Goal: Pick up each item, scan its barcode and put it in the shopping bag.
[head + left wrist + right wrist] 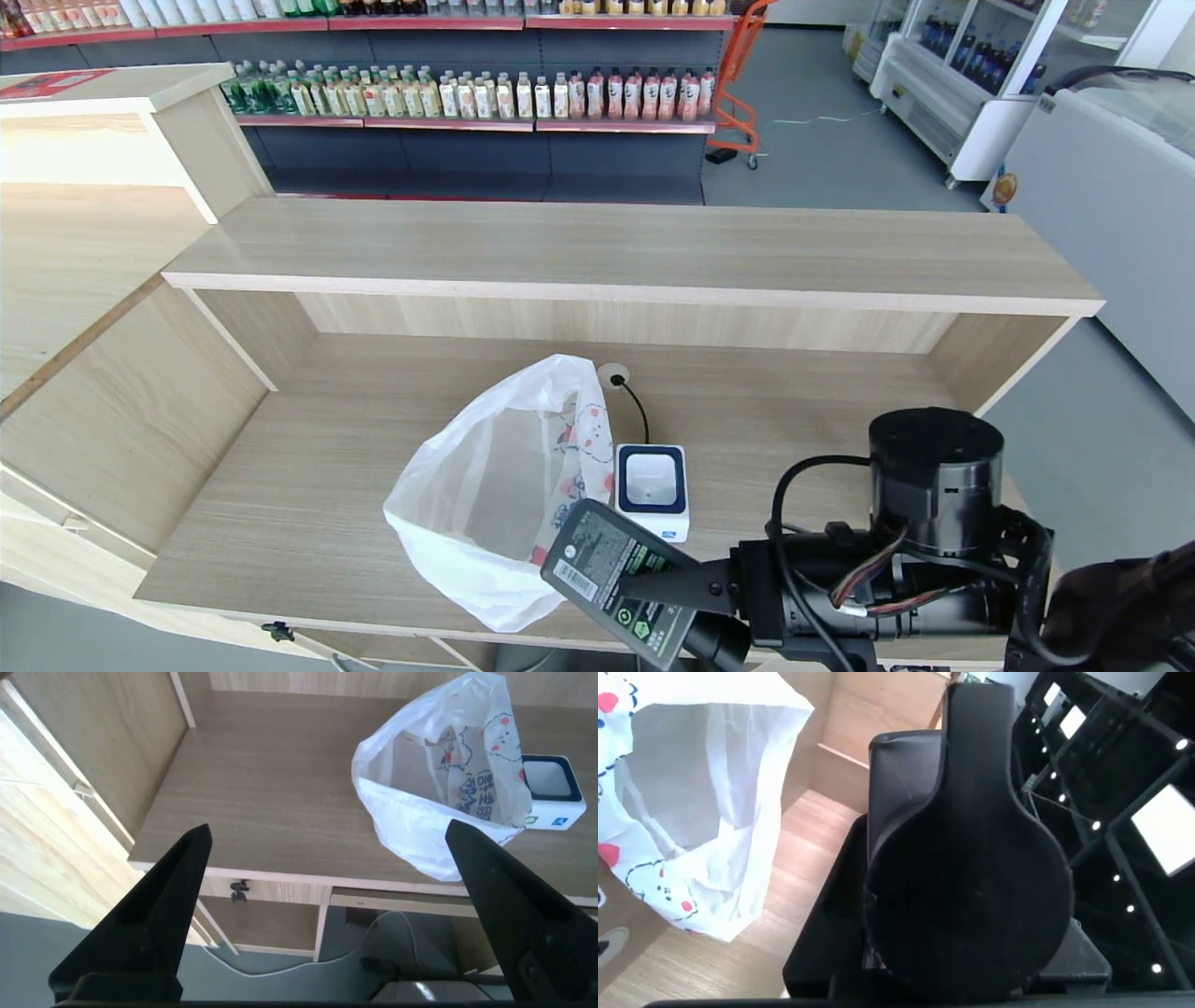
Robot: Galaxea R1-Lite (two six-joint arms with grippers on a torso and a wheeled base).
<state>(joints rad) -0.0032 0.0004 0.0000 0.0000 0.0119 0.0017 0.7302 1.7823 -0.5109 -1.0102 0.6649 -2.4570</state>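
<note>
A flat dark grey package (611, 569) with a white barcode label and green marks is held by my right gripper (661, 593), which is shut on it. The package hangs tilted over the counter's front edge, just in front of the scanner (651, 485) and at the right side of the white shopping bag (499, 495). The bag (439, 793) stands open on the counter, with the scanner (553, 786) beside it. In the right wrist view the dark package (895, 784) lies close beside the bag (701, 812). My left gripper (327, 919) is open and holds nothing, off the counter's front edge.
The wooden counter (308, 485) has a raised back ledge (635, 252) and side walls. A black cable (638, 406) runs from the scanner to a hole in the counter. Store shelves with bottles (467, 93) and freezers (1102, 177) stand beyond.
</note>
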